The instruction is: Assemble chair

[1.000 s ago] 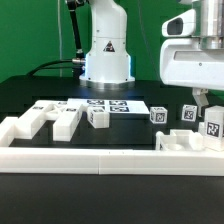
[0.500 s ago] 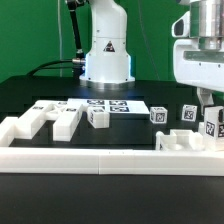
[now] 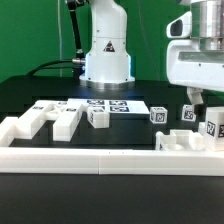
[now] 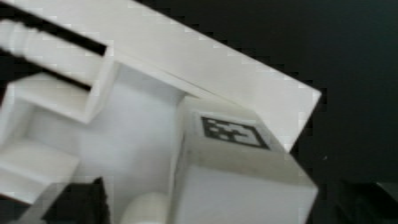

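1. Several loose white chair parts lie on the black table point(image 3: 20, 95) in the exterior view, behind the white border wall point(image 3: 100, 160).
2. At eight o'clock sit the large blocky pieces point(image 3: 40, 122). Near the centre, a small block point(image 3: 97, 116) rests by the front edge of the marker board point(image 3: 105, 104).
3. Toward three o'clock stand a near tagged block point(image 3: 158, 114), a far tagged block point(image 3: 186, 113) and a taller tagged leg point(image 3: 211, 125). A low frame piece point(image 3: 180, 143) lies at four o'clock, against the wall.
4. The gripper point(image 3: 203, 100) hangs at two o'clock, just above the tagged leg. One finger point(image 3: 190, 97) shows, beside the leg's top. The other is cut off by the frame edge, but the jaws stand open. Nothing is visibly gripped.
5. The robot base point(image 3: 105, 50) stands at twelve o'clock, behind the marker board.
6. In the wrist view, a blurred white part point(image 4: 160, 110) carrying a square tag point(image 4: 231, 130) stands at the lower centre, between the fingers. The hand is open here too.
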